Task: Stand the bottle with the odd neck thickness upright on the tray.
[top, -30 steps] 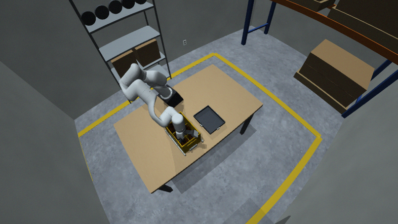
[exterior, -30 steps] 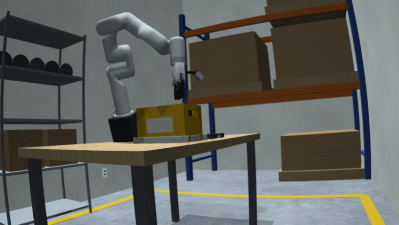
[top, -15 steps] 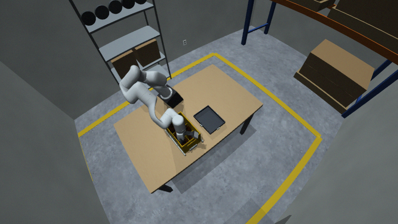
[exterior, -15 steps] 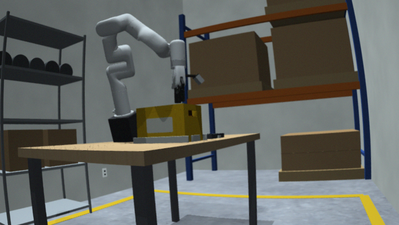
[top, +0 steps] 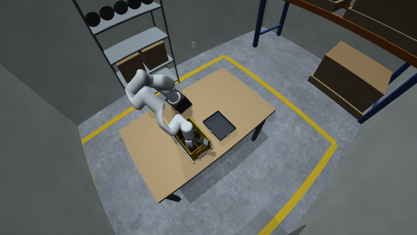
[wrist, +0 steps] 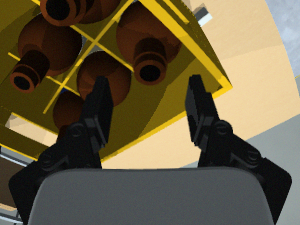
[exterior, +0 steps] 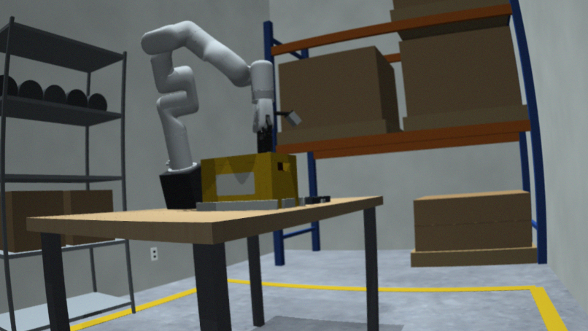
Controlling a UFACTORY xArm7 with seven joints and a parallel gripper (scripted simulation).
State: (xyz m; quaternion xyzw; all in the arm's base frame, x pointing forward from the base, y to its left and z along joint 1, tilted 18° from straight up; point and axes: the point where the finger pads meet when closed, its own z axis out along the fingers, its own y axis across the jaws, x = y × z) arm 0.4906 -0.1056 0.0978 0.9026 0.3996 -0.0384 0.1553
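From where I stand, the gripper [top: 191, 148] [exterior: 264, 150] [wrist: 148, 89] points down over the crate [top: 203, 150] [exterior: 238, 164] [wrist: 191, 44], its fingers well apart and nothing pinched between them. Looking down past the fingers, I count five brown glass-like bottles in the yellow crate, most in divided cells. The nearest-looking open mouth belongs to the 12 o'clock bottle [wrist: 145, 39], just beyond the gap; another bottle [wrist: 112, 74] sits at 11, partly covered by a finger, its neck out of sight. Farther round, one [wrist: 67, 106] shows at 8, one [wrist: 52, 41] at 10, and one [wrist: 70, 6] near 11 at the view's edge. I can't tell which has the odd neck; close comparison or gripping would seem necessary. The tray [top: 210, 116] [exterior: 322, 198] lies toward 2 o'clock from the crate in the top view, with no bottle on it, both level on the table [top: 233, 87] [exterior: 123, 216] [wrist: 265, 74]. So the delivery is undone: identify the odd bottle, lift it clear of the dividers, stand it on the tray, release, withdraw. The other four already have their place in the crate.
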